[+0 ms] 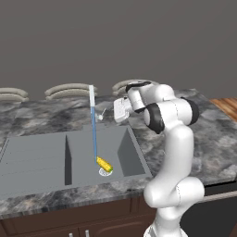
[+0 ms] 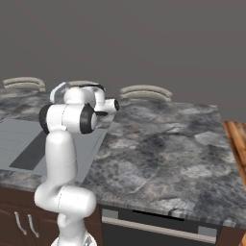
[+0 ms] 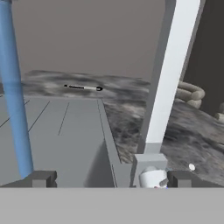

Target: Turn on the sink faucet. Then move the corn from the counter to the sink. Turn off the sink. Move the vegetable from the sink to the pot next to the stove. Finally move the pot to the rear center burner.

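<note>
1 corn [image 1: 104, 164] lies in the 1-basin sink [image 1: 41, 162]; pincer [image 3: 107, 178] spread wide.

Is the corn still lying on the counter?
No, the corn lies in the basin of the sink over the drain, under the blue water stream.

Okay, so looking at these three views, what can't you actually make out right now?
- The sink faucet lever: too small in the left base view, cut off at the bottom of the hand view, so its position is unclear.
- The sink: in the right base view the arm covers much of it.
- The corn: its underside and the drain beneath are hidden.
- The gripper: mere fingertips in the hand view; the arm blocks part of it in the right base view.
</note>
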{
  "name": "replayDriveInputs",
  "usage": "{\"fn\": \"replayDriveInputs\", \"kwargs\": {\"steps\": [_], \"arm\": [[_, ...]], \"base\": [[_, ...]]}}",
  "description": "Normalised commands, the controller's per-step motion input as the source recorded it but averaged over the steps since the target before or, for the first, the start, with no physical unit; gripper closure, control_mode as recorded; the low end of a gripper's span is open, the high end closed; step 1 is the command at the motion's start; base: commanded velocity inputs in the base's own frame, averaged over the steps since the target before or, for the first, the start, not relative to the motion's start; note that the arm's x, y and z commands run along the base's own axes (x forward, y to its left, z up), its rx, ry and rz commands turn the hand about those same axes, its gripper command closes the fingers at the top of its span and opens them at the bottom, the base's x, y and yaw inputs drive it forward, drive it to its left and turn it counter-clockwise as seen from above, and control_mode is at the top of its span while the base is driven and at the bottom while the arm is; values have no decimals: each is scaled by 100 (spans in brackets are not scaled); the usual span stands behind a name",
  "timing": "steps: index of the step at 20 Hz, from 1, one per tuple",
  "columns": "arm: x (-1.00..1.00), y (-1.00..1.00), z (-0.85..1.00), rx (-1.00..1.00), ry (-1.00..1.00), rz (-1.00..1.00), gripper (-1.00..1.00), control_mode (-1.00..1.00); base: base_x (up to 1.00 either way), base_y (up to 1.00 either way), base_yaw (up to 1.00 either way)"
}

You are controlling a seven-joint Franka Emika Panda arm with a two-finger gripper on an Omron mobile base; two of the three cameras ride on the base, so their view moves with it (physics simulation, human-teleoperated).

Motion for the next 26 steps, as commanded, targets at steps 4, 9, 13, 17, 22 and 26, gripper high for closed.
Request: {"fn": "replayDriveInputs", "kwargs": {"steps": [4,9,13,17,22,26], "arm": [[25,-10,-12,0,3,0,-100,-100],[27,-2,-16,0,6,0,-100,-100],[18,0,-5,0,8,0,-100,-100],[6,5,0,0,8,0,-100,-100],[1,17,0,0,11,1,-100,-100],[4,15,0,0,9,1,-100,-100]], "base": [[0,0,0],[0,0,0],[0,0,0],[0,0,0],[0,0,0],[0,0,0]]}}
